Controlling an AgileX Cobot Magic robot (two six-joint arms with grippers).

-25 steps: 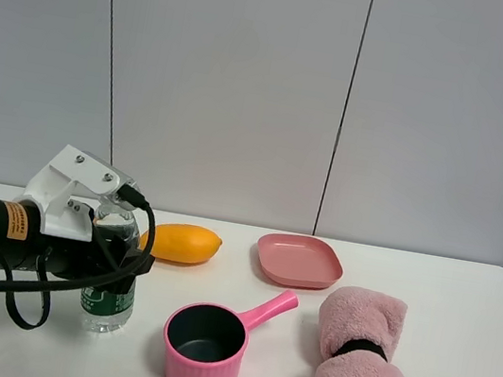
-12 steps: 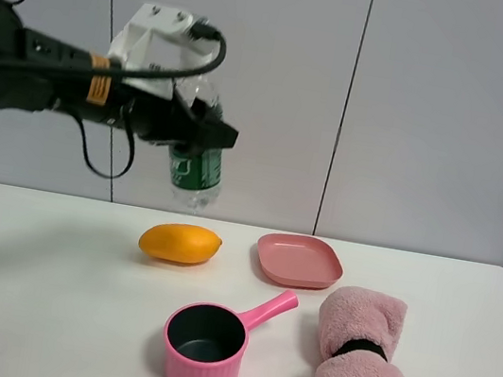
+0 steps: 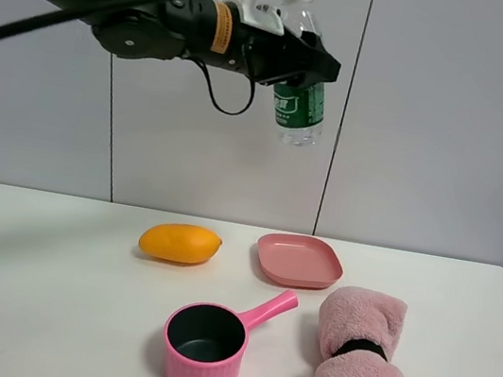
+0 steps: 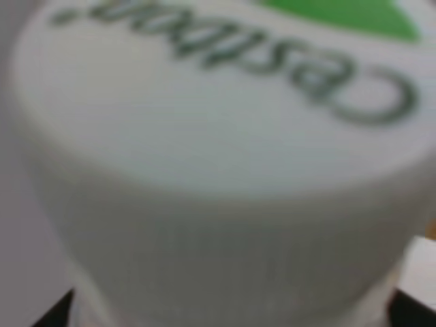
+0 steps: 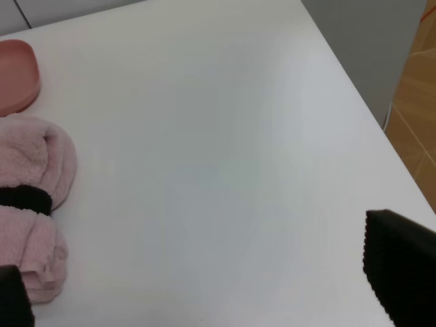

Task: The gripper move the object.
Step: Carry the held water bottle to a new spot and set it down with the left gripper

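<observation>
The clear water bottle (image 3: 298, 110) with a green label hangs high above the table, roughly over the pink plate (image 3: 299, 259). My left gripper (image 3: 292, 56) is shut on the bottle's upper part, at the end of the dark arm that reaches in from the left. In the left wrist view the bottle's white cap (image 4: 218, 157) fills the frame, blurred, and hides the jaws. My right gripper (image 5: 204, 283) is open and empty over bare table; only its black fingertips (image 5: 398, 262) show. It is out of the exterior view.
An orange-yellow mango (image 3: 180, 242) lies left of the plate. A pink saucepan (image 3: 207, 336) stands at the front middle. A rolled pink towel (image 3: 356, 363) lies at the front right, also in the right wrist view (image 5: 30, 197). The table's right edge (image 5: 354, 88) is close.
The left arm has lifted the bottle from the table at the front left, up and to the right, until it hangs high over the plate. Nothing else moved.
</observation>
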